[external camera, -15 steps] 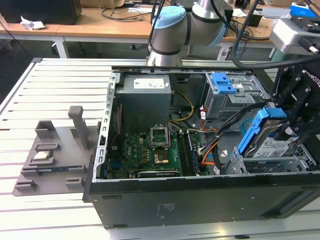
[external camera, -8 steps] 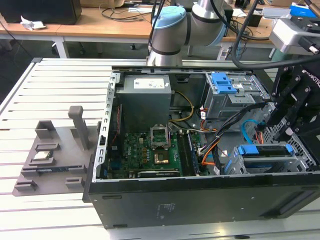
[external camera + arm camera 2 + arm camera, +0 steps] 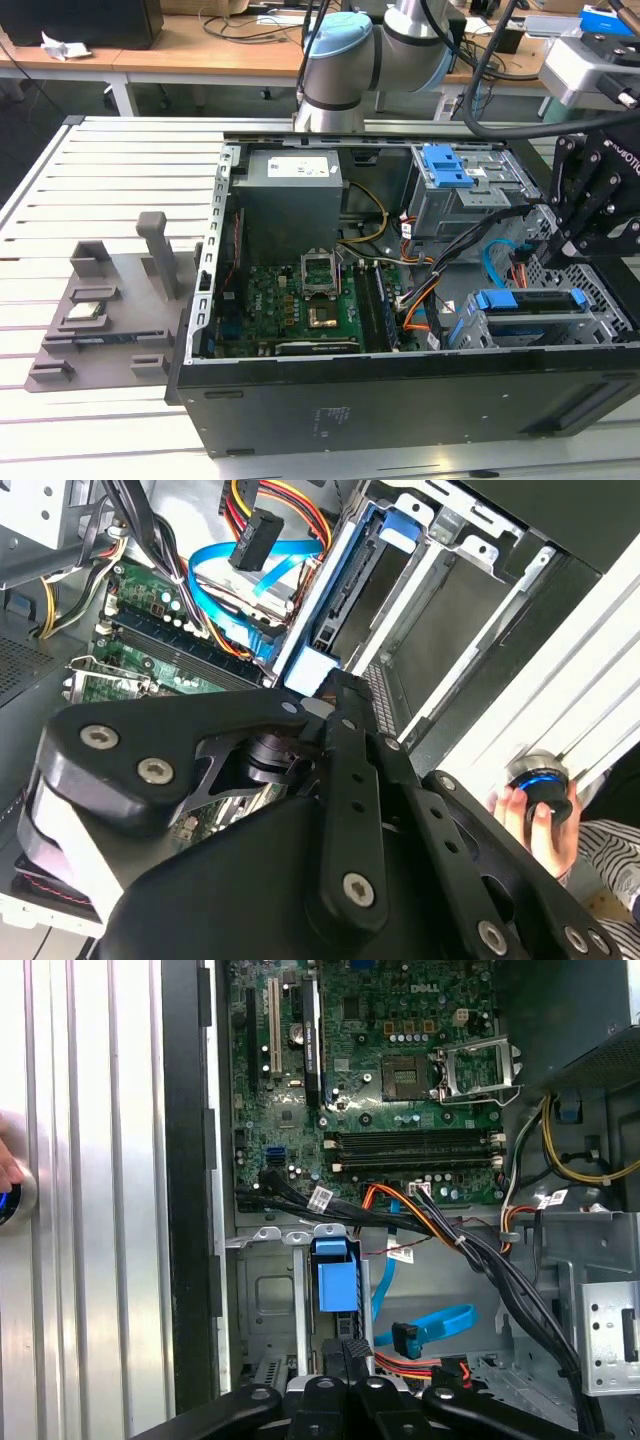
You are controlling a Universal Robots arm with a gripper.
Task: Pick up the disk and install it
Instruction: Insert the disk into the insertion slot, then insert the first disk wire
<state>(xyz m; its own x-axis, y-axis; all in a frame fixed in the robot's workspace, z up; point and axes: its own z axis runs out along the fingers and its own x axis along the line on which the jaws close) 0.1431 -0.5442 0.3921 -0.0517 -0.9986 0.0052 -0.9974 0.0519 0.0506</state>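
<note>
- In the exterior view, an open computer case [image 3: 300,400] is seen lying on a slatted tabletop [image 3: 110,160]. A grey fixture tray [image 3: 100,310] lies beside it, on the exterior view's left.
- The disk [image 3: 535,300] is seen inside the case, at the corner on the exterior view's right. It lies in a metal drive cage [image 3: 600,320], with its blue rail frame showing along the upper edge.
- The gripper [image 3: 560,250] hangs just above the disk, close to it or touching. Whether the jaws are open or closed cannot be told.
- In the second wrist view, the disk [image 3: 345,600] is seen edge-on between the cage walls, with the gripper [image 3: 335,695] right at its blue end. A person's hand [image 3: 525,815] rests on a round knob [image 3: 540,775] outside the case.
- In the first wrist view, the blue end of the disk [image 3: 335,1285] is seen in the cage, just past the gripper [image 3: 352,1355]. Bundled cables [image 3: 470,1250] and the motherboard [image 3: 400,1060] lie beyond.
- The disk is judged to be rigid, fairly dense and smooth on its metal faces, and sensitive to knocks. It is best taken by the blue frame or the two long edges, so that the label face and the connector end are not pressed.
</note>
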